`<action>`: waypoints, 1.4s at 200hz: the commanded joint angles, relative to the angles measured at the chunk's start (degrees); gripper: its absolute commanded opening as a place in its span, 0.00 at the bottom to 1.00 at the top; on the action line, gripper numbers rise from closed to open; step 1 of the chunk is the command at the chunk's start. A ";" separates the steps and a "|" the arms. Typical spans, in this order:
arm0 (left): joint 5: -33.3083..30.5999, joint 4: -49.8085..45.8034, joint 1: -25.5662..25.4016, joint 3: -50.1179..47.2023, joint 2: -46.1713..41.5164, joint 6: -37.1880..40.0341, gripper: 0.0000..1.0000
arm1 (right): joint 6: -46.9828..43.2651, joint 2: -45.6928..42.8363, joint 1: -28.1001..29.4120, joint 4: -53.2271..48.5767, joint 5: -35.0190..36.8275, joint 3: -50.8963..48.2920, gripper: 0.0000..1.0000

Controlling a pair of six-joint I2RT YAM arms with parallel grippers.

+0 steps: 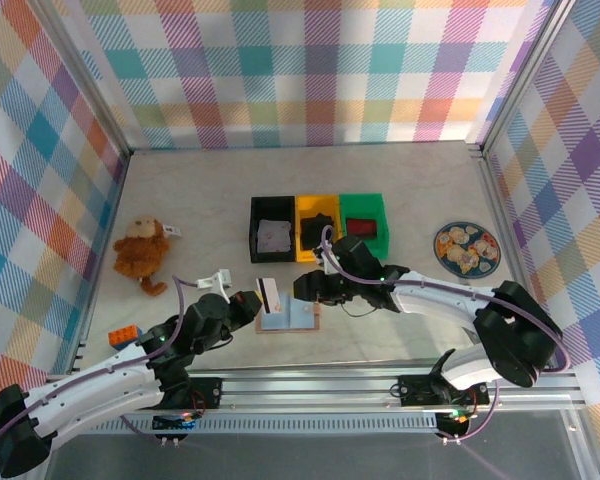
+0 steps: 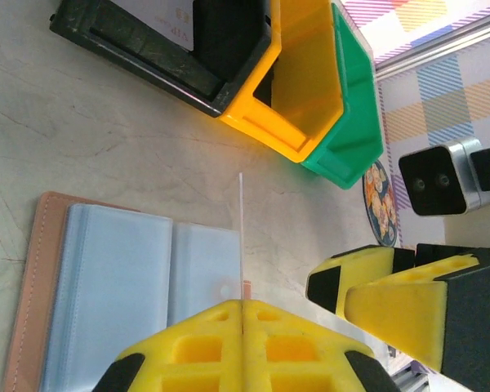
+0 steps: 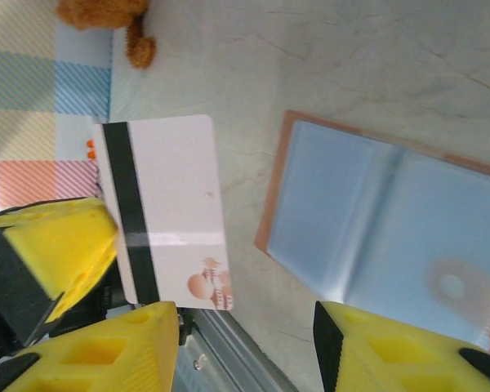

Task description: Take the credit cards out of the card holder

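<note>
Overhead: card holder (image 1: 290,320) open flat on the surface (image 1: 430,180), pale blue-grey lining up, at 6 o'clock from a row of black, yellow and green bins (image 1: 318,199). Left hand (image 1: 261,299) at the holder's 11 o'clock corner, clamped shut on a white credit card (image 1: 270,290) standing upright. Right hand (image 1: 308,288) just at 3 o'clock of that card, near the holder's far edge. Plush monkey (image 1: 142,250) at 9 o'clock and patterned plate (image 1: 466,247) at 3 o'clock, both well apart from the holder.

Left wrist: credit card edge-on, a thin white line rising to 12 o'clock from the closed left hand. Card holder flat at 9 o'clock, right hand close by at 4 o'clock.

Right wrist: credit card (image 3: 167,212) face-on, black stripe showing, gripped at its 8 o'clock end by the left hand. Right hand with jaws apart, holding nothing, the card's lower corner just beside one finger. Card holder (image 3: 376,212) at 3 o'clock, contents of its pockets impossible to tell.

Risks, as a judgement:
- a drop from so narrow a pinch on one end
- a knock between two hands this close
- a card bent by a mistimed hand-over
- a fall back onto the holder
</note>
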 commanded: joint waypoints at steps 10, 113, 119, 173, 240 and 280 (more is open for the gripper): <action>2.33 -2.74 -0.45 1.50 -2.09 0.23 0.00 | -2.18 -1.43 0.46 3.86 -0.61 0.00 0.49; 21.69 -6.96 1.31 8.21 3.01 14.06 0.00 | -15.67 -5.13 0.00 -13.47 -0.55 6.01 0.49; 21.44 -8.13 1.84 8.63 2.77 14.41 0.00 | -15.20 -4.94 -0.20 -13.59 -1.02 5.83 0.49; 22.62 -3.07 8.73 4.54 -3.33 7.29 0.00 | -4.44 -7.97 -0.31 6.72 -3.71 -6.80 0.56; 24.02 5.80 8.71 1.62 -3.44 2.59 0.00 | -1.01 -9.29 5.18 26.90 4.57 -13.61 0.54; 24.19 6.86 8.69 -0.09 -5.30 1.22 0.00 | -0.66 -7.71 5.18 31.44 2.51 -13.31 0.52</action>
